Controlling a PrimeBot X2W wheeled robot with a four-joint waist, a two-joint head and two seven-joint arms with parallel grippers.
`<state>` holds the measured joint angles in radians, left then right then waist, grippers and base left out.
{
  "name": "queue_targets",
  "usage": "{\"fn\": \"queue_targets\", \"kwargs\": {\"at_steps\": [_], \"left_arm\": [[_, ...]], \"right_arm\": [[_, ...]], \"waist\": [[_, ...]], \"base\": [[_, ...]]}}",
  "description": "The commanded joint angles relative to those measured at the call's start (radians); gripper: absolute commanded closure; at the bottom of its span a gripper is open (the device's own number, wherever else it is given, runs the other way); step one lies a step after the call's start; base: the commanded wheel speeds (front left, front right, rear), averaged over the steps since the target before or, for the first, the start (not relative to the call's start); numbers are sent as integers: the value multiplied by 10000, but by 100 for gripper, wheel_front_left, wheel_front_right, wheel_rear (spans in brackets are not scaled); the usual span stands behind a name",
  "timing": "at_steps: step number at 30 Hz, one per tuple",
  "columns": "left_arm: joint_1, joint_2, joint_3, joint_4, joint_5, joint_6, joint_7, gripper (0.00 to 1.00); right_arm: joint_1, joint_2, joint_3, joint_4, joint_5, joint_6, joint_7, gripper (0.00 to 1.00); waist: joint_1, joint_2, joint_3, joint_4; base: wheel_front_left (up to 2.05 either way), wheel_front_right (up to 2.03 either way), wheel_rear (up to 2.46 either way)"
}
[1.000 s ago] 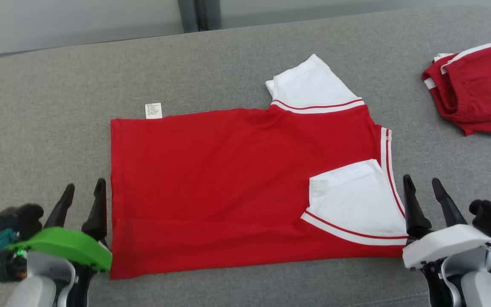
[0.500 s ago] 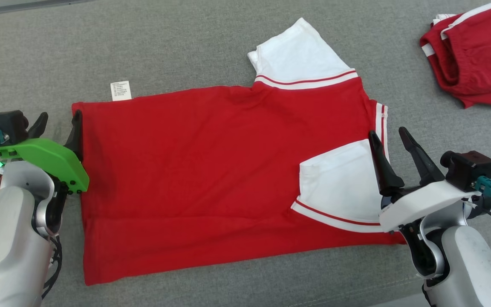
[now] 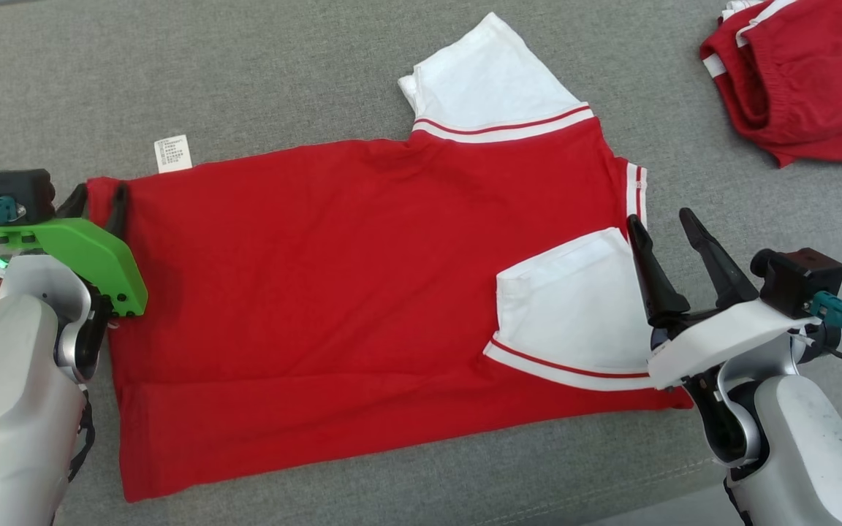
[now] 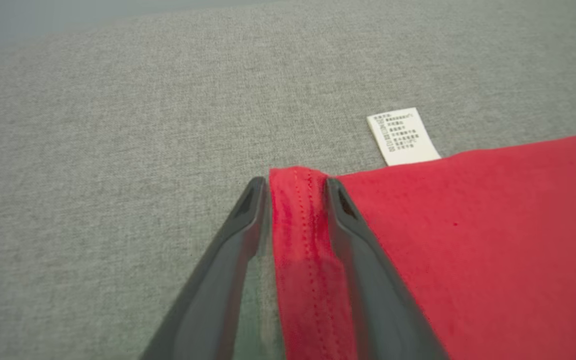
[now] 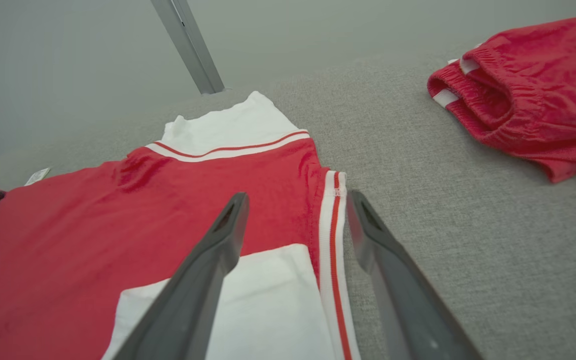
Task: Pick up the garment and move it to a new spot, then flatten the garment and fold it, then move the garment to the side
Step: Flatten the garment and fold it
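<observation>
The garment (image 3: 333, 292) lies crosswise, neckline pointing right.

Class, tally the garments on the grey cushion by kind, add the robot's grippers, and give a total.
Red-and-white T-shirt: 1
Red shorts: 1
Grippers: 2 (left gripper, right gripper)
Total: 4

1 shirt (image 3: 333, 292), 1 pr shorts (image 3: 808, 80), 1 tag (image 3: 173, 153)
</observation>
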<state>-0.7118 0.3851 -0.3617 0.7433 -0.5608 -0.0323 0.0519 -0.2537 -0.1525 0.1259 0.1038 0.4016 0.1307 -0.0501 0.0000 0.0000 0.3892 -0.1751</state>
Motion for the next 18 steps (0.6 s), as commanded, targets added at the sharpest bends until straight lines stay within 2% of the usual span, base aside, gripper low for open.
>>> {"fn": "queue_targets", "kwargs": {"at_steps": [1,3,5,6,8,10,18], "left_arm": [[-190,-38,-40,126,73,-34,-47,51],[-272,-77,-90,285,75,-81,-83,55],[-364,-144,-152,462,95,-114,-102,53],[-406,-177,-174,536,102,-126,-126,55],[-503,-254,-212,662,102,-156,-201,71],[-631,-324,-212,717,102,-197,-442,100],[-862,-1014,-364,519,18,-439,-1681,100]], "right_arm": [[-166,-77,43,12,-2,-1,32,0],[-273,-144,91,7,-14,-1,87,0],[-450,-228,195,7,-62,-1,180,0],[-534,-266,230,19,-69,-1,220,0],[-783,-389,293,69,-111,-1,328,0],[-1162,-507,312,161,-184,-1,439,0],[-3467,-805,318,1451,-818,0,1041,0]], "waist": [[0,0,6,0],[0,0,21,11],[0,0,46,31],[0,0,58,42],[0,0,103,79],[0,0,160,173],[0,0,321,1258]], "base": [[0,0,0],[0,0,0],[0,0,0],[0,0,0],[0,0,0],[0,0,0],[0,0,0]]}}
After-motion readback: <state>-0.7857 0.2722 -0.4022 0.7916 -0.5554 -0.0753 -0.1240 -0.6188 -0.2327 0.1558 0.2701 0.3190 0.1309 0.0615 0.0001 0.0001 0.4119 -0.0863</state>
